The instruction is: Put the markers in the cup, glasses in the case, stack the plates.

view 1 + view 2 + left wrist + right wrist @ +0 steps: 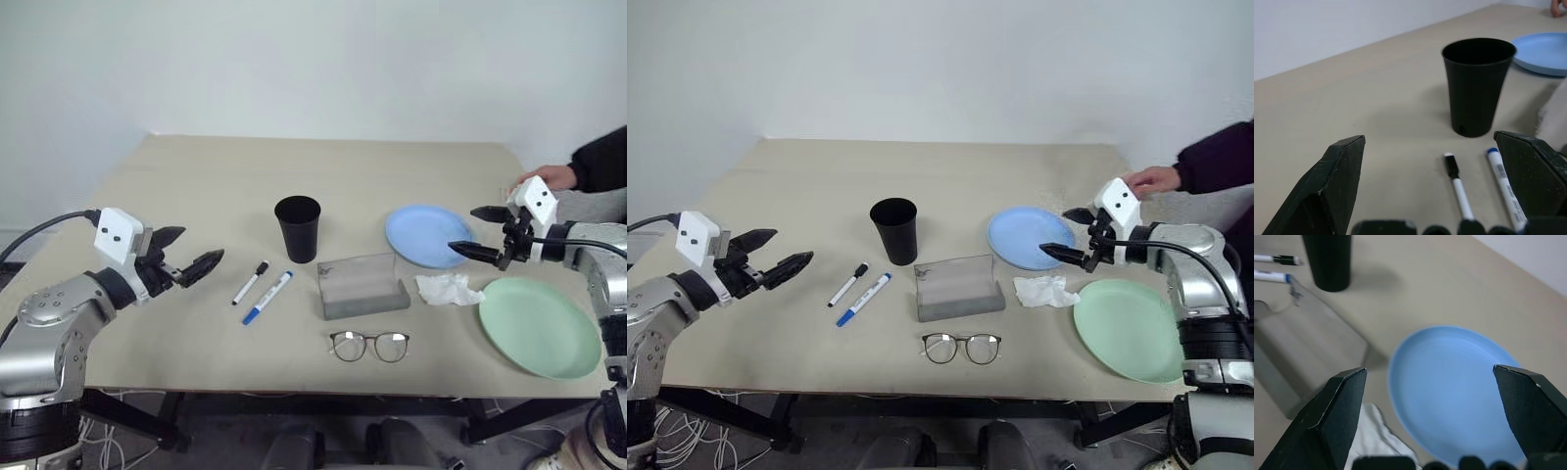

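Head view: your left gripper hovers at 9 o'clock, jaws wide, empty; cup centre, markers at its 7. Right wrist view: your right gripper, jaws wide, over the blue plate.

Person's hand and sleeve cut off at right edge.

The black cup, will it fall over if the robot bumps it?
Probably fairly easily. The cup stands upright, tall, and narrower at its base than its rim. It looks empty in the left wrist view, so likely light. Tipped over, its round tapered side would probably roll in a curve.
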You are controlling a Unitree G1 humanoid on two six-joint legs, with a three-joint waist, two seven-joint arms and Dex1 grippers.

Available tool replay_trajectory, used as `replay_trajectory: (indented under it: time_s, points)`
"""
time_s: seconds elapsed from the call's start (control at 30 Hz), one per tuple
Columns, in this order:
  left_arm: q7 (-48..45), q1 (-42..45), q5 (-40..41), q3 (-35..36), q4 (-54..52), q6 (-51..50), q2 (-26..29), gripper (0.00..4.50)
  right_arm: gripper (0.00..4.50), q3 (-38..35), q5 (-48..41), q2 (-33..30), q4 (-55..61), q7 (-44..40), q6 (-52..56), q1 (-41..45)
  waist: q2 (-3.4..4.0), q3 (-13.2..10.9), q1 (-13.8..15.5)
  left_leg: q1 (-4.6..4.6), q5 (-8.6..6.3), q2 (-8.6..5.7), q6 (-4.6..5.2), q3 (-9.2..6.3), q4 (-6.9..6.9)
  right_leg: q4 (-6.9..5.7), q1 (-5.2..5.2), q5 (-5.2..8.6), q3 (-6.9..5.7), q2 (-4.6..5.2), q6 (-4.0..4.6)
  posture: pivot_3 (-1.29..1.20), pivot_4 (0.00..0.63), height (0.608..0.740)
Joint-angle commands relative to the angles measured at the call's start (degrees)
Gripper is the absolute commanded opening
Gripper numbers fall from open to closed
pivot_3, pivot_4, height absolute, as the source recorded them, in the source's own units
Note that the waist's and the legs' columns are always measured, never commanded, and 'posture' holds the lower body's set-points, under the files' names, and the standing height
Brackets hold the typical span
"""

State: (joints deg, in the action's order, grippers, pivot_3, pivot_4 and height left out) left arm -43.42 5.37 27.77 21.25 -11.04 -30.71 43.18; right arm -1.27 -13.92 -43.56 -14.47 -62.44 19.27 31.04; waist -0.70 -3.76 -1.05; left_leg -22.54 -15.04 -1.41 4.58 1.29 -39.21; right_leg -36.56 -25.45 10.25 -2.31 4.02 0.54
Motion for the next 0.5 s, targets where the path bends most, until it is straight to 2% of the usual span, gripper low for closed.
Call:
replay_trajectory:
  time_s: [0.03,0.23,0.5]
  points:
    - [-0.1,1.0,1.7,1.4,-2.1,-0.4,0.5,4.48,4.5,-1.6,-1.6,-0.7,3.2,0.0,0.8,0.3,0.03,0.0,0.2,0.0,0.0,0.0,0.0,-0.01,0.0,0.0,0.0,0.0,-0.01,0.0,0.0,0.0,0.0,0.738]
    - [-1.1,3.2,1.4,1.0,-0.5,-0.7,1.9,4.48,4.5,-2.8,-2.3,-0.8,4.1,1.1,2.0,-1.3,0.03,0.0,1.2,0.0,0.0,0.0,0.0,0.0,-0.03,0.01,0.01,0.03,-0.03,0.0,0.05,0.0,0.0,0.738]
    - [-1.1,4.5,0.5,-1.0,0.5,0.0,1.0,4.48,4.5,-4.2,-2.1,-3.2,3.9,1.4,1.5,-4.6,0.04,0.0,1.6,-0.05,0.0,-0.01,0.0,0.0,-0.02,0.05,0.0,0.04,-0.04,0.01,0.06,0.0,0.0,0.738]
